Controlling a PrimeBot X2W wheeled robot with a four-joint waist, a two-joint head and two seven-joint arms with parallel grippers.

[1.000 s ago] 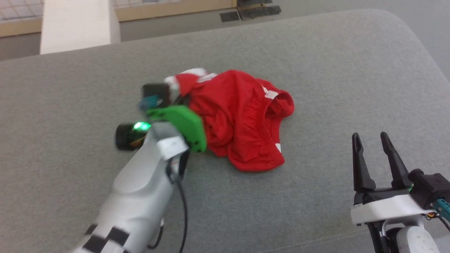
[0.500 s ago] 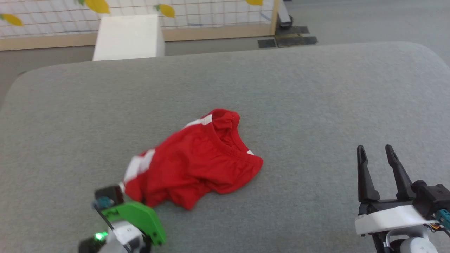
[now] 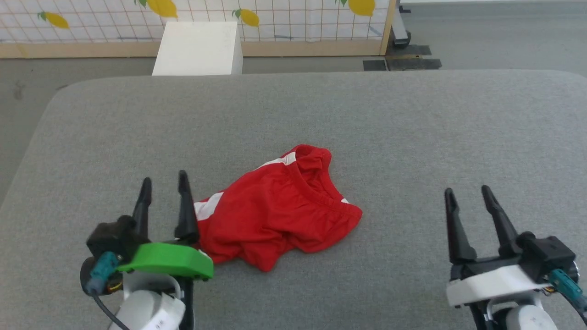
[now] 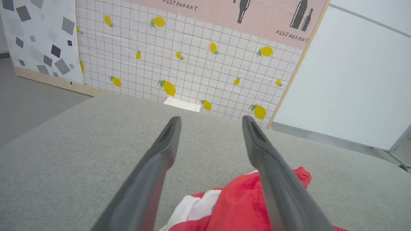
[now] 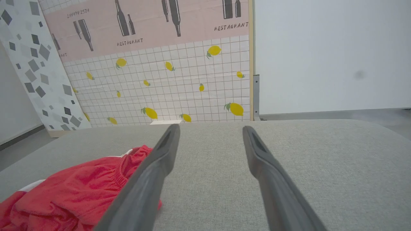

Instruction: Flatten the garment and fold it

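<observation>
The garment, red shorts with white stripes, lies crumpled near the middle of the grey cushioned surface. Its gathered waistband faces up and to the right, and a white stripe shows at its left end. My left gripper stands open just left of the shorts, its right finger at the white-striped edge. In the left wrist view the garment lies low between and under the open fingers. My right gripper is open well to the right, holding nothing. The right wrist view has the garment at lower left.
A white box stands on the floor beyond the far edge of the grey surface. Behind it runs a tiled wall panel with lemon prints. Bare grey surface spreads to the right and behind the shorts.
The head camera has risen and shifted. My left gripper let go of the shorts after dragging them and now stands open, fingers pointing level and forward above the table. The shorts lie more spread out. The right gripper has moved a little.
</observation>
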